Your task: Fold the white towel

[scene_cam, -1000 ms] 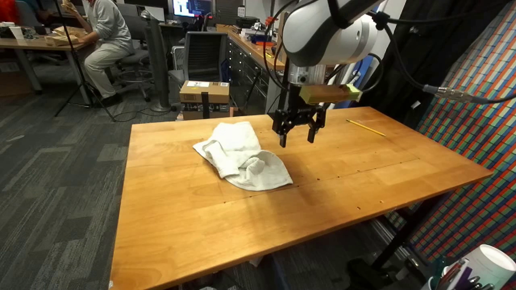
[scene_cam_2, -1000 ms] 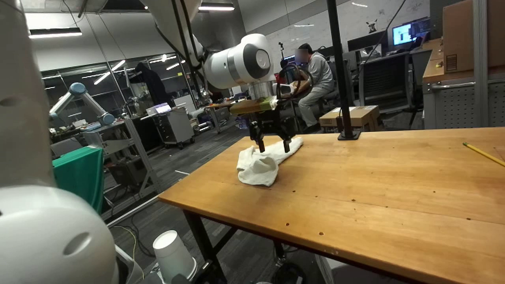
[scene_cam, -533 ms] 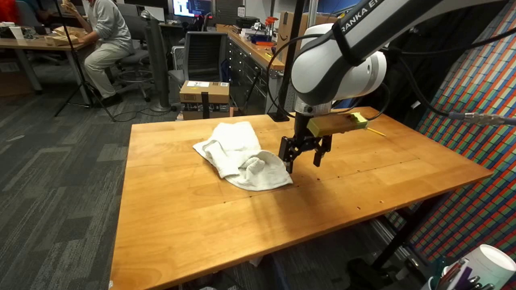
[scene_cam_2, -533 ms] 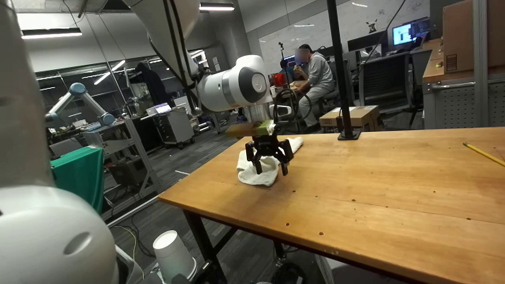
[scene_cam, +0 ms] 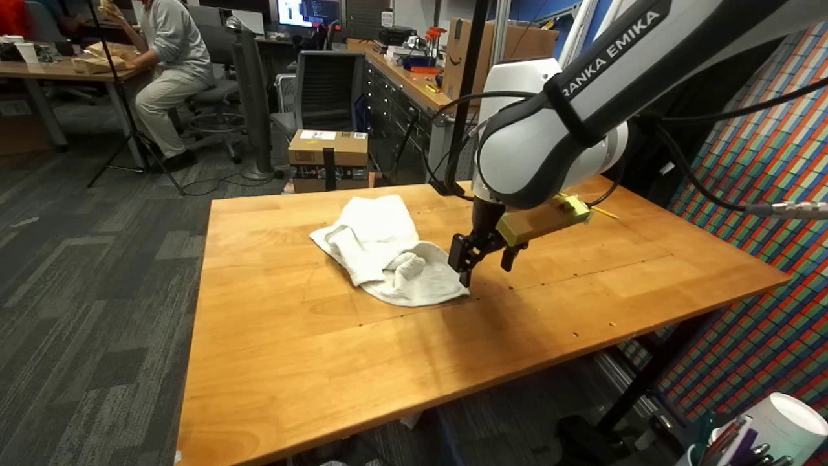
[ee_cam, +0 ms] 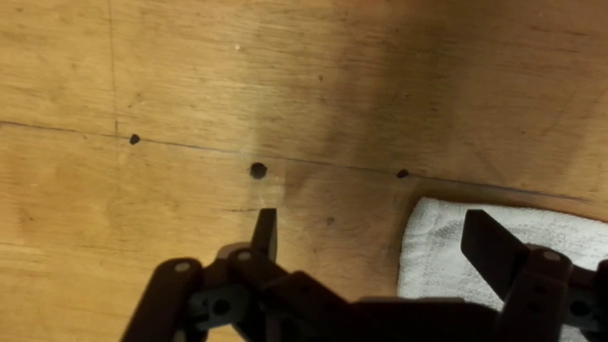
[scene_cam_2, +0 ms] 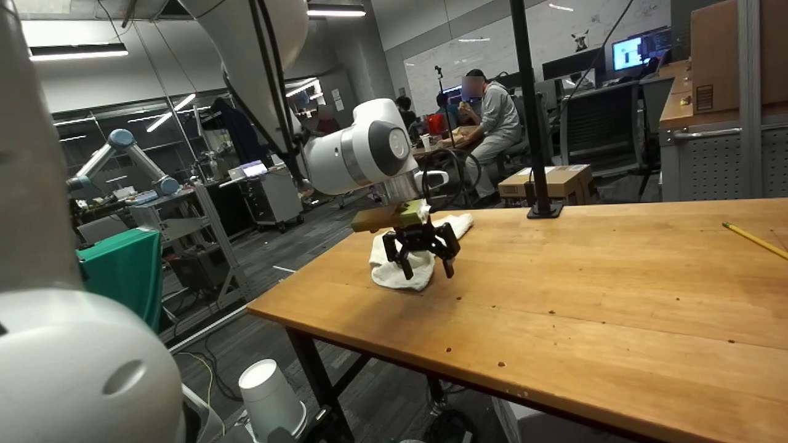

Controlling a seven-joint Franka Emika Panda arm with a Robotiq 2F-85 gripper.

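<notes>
The white towel (scene_cam: 378, 223) lies crumpled on the wooden table, with folded lumps in its middle and a flat corner pointing toward the gripper. It also shows in an exterior view (scene_cam_2: 389, 275), partly hidden behind the gripper. My gripper (scene_cam: 486, 273) is open and empty, slightly tilted, low beside that corner; it also shows in an exterior view (scene_cam_2: 430, 272). In the wrist view, the towel corner (ee_cam: 432, 256) reaches between the spread fingertips of the gripper (ee_cam: 371, 213). The right finger is over the towel and the left one over bare wood. Contact with the towel cannot be told.
A yellow pencil (scene_cam_2: 757, 240) lies on the table (scene_cam: 291, 362), partly behind the arm in an exterior view (scene_cam: 606, 212). A black post (scene_cam_2: 534, 123) stands at the table's far edge. Cardboard boxes (scene_cam: 328, 155) stand beyond the table.
My gripper has come down toward the table beside the towel's corner and tilted a little. It stays open. The towel has not moved.
</notes>
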